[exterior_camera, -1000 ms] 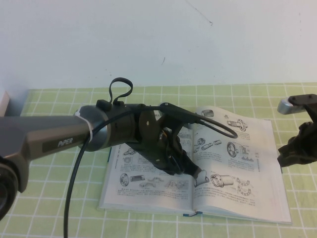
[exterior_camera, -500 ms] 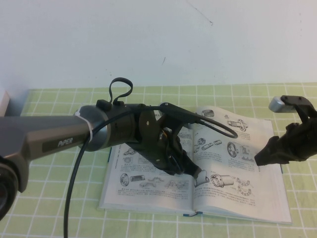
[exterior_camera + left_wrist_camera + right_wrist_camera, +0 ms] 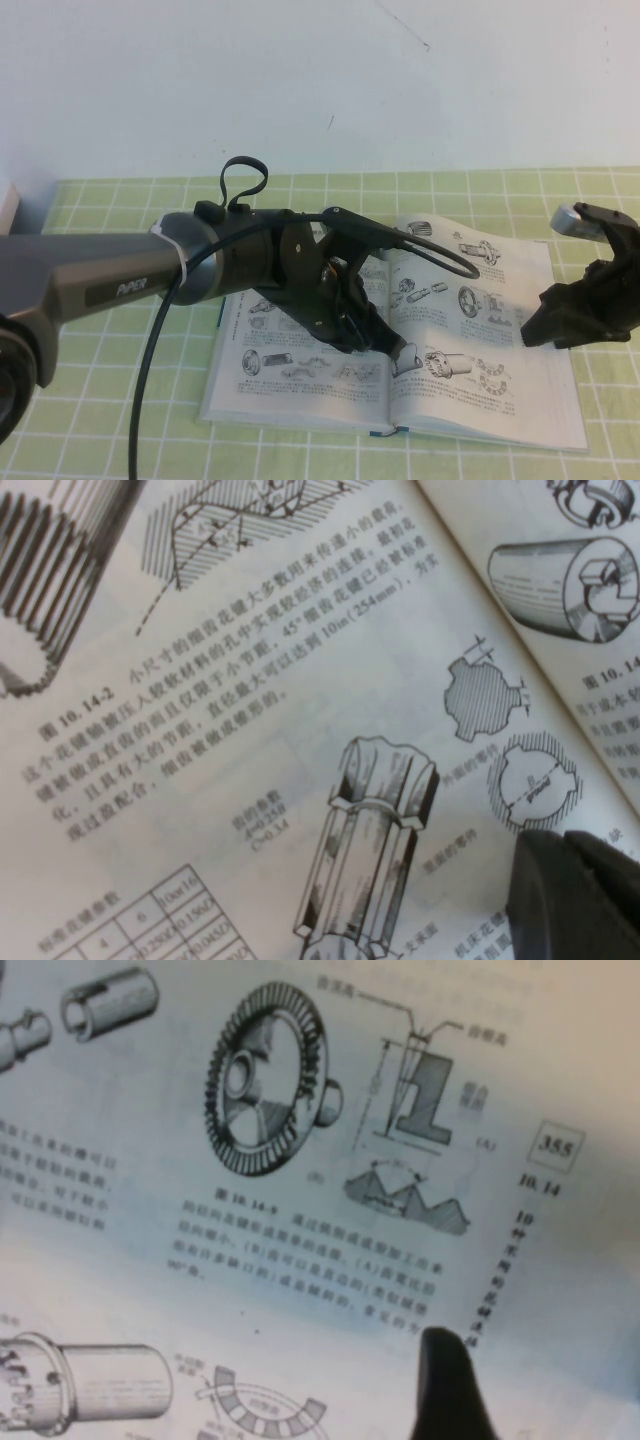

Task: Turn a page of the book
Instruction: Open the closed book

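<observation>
Left arm: reaching in from the robot's left, forearm lying level, wrist bending downward. Left gripper (image 3: 400, 352): pointing down with its tip sitting at table level near the robot's centre. Right arm: entering from the right edge. Right gripper (image 3: 533, 328): hovering low, tip aiming toward the left arm.

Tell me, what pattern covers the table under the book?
A light green and white grid on the table, clearest in the high view.
</observation>
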`<action>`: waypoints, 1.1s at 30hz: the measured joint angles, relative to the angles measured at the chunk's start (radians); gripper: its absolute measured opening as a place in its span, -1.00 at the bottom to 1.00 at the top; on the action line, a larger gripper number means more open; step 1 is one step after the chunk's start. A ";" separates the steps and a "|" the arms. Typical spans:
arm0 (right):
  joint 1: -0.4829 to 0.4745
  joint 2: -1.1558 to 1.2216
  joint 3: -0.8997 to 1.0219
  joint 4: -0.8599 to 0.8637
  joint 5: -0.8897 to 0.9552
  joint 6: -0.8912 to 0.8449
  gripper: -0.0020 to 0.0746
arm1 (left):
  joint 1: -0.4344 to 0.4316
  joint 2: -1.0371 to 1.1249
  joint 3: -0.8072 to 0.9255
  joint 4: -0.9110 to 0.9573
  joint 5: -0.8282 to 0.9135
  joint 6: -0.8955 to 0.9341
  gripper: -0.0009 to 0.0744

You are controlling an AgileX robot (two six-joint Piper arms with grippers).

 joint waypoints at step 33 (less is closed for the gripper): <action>-0.022 0.093 -0.019 0.308 0.102 -0.193 -0.08 | 0.001 0.000 0.000 0.017 0.005 0.000 -0.98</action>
